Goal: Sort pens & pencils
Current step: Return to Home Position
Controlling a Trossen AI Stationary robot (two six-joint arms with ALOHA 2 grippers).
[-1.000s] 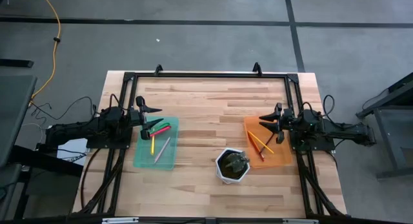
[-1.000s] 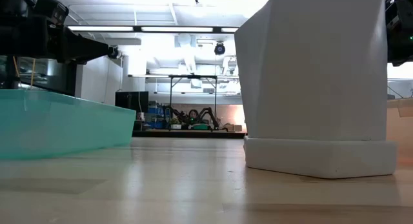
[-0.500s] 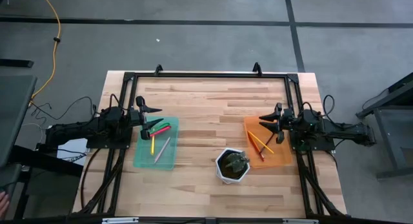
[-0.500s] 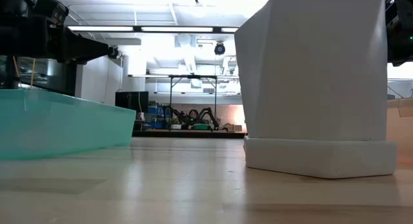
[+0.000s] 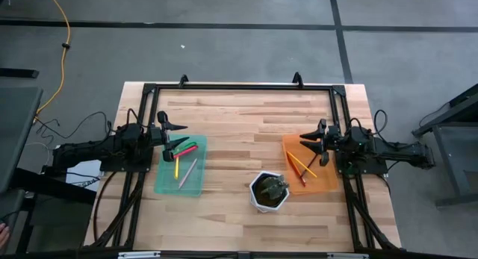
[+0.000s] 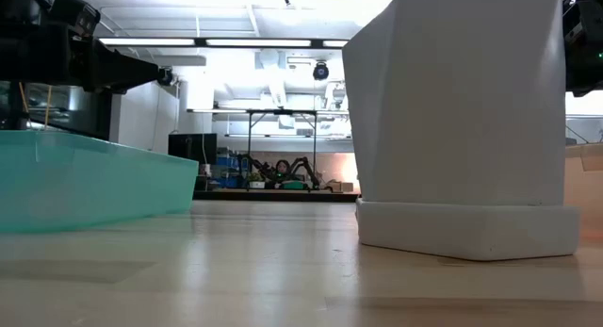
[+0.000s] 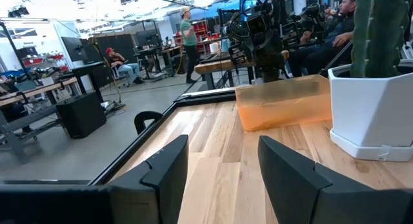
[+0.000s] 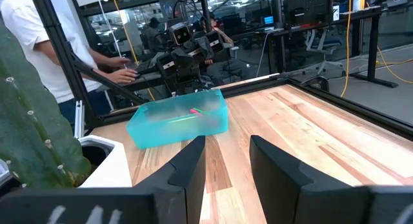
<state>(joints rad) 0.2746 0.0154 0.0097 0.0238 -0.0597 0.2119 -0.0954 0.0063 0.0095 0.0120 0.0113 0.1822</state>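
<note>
The pens lie in a teal tray [image 5: 181, 166] at the table's left: pink [image 5: 187, 145], green [image 5: 187, 150], yellow [image 5: 177, 168] and grey [image 5: 187, 172]. Three thin pencils [image 5: 301, 168] lie in an orange tray [image 5: 308, 165] at the right. My left gripper [image 5: 183, 134] hovers open over the teal tray's far-left corner, touching nothing. My right gripper [image 5: 305, 142] is open over the orange tray's far edge, holding nothing. The left wrist view shows its own open gripper [image 7: 222, 179] and the orange tray [image 7: 284, 102] beyond. The right wrist view shows its open gripper [image 8: 227, 164] and the teal tray [image 8: 179, 121].
A white pot with a green cactus [image 5: 269, 191] stands on the table near its front edge, between the trays; it fills the low view's right [image 6: 462, 129]. A black frame [image 5: 239, 87] borders the table. People [image 8: 39, 43] show in the room beyond.
</note>
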